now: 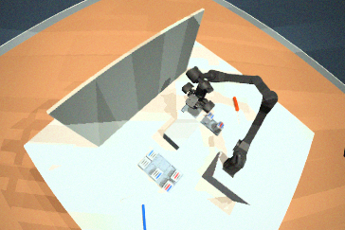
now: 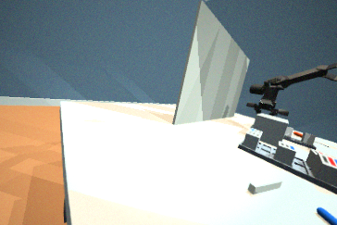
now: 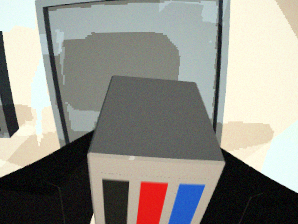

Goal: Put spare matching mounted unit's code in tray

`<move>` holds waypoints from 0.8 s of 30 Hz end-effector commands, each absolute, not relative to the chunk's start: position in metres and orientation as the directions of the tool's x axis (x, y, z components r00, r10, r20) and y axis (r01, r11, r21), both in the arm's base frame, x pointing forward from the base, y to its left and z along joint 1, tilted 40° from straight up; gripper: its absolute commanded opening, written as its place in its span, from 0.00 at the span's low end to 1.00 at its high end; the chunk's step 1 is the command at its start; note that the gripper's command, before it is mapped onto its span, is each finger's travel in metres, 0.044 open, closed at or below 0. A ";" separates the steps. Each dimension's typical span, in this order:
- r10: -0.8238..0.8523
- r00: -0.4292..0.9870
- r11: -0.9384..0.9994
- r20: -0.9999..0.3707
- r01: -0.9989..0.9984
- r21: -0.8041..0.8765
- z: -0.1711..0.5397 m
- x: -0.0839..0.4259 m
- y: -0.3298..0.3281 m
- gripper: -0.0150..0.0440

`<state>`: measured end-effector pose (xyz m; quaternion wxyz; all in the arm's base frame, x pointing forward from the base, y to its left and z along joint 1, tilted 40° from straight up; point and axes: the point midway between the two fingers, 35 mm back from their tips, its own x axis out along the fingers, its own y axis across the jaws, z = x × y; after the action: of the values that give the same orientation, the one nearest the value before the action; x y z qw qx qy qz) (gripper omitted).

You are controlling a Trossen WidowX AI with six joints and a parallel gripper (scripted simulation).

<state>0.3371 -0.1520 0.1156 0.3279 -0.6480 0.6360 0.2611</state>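
Carrying step. Jaws clamped on the spare (image 3: 154, 163), a grey block with black, red and blue stripes, held above the tray (image 3: 133, 63), whose floor spreads toward twelve o'clock of the block in the wrist view. Next, probably: lower into the tray, centre inside the rim, release.

The spare (image 3: 156, 163) is a small grey block with three slanted stripes on its pale face (black, red, blue), held upright in the gripper (image 3: 153, 183) just above the tray (image 3: 133, 63). The tray is a shallow grey square with a raised pale rim, lying flat beneath it.
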 end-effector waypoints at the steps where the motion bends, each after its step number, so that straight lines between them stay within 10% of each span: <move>1: -0.649 0.054 0.020 -0.759 -0.996 -0.088 0.112 0.336 -0.154 0.25; 19: -0.652 0.054 0.020 -0.756 -0.996 -0.088 0.101 0.333 -0.164 0.25; 24: -0.656 0.054 0.024 -0.753 -0.995 -0.092 0.104 0.334 -0.163 0.48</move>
<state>0.3341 -0.1630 0.1036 0.3262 -0.6488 0.6364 0.2601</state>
